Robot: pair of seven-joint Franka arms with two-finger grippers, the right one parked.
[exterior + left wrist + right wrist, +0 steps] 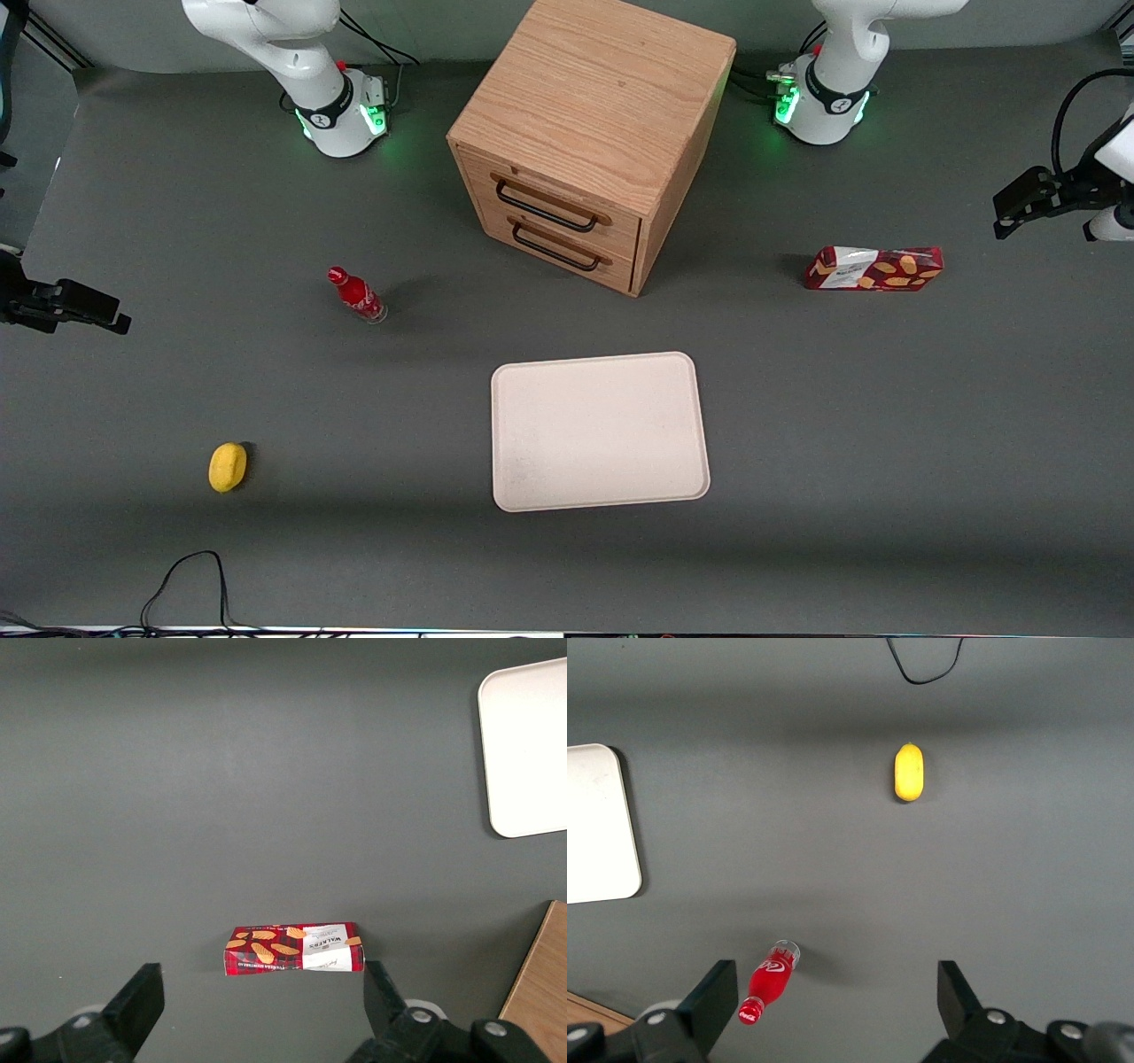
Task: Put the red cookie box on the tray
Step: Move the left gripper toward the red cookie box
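Note:
The red cookie box (874, 268) lies flat on the grey table toward the working arm's end, its face with cookie pictures and a white patch turned up. The cream-white tray (600, 431) sits nearer the front camera, in front of the drawer cabinet, with nothing on it. My gripper (1014, 211) hangs above the table at the working arm's end, apart from the box. In the left wrist view the gripper (261, 992) is open and holds nothing, the cookie box (294, 949) lies on the table just ahead of its fingertips, and one end of the tray (532, 753) shows.
A wooden two-drawer cabinet (589, 133) stands mid-table, farther from the front camera than the tray. A small red bottle (356, 295) and a yellow object (228, 466) lie toward the parked arm's end. A black cable (186, 576) loops at the table's near edge.

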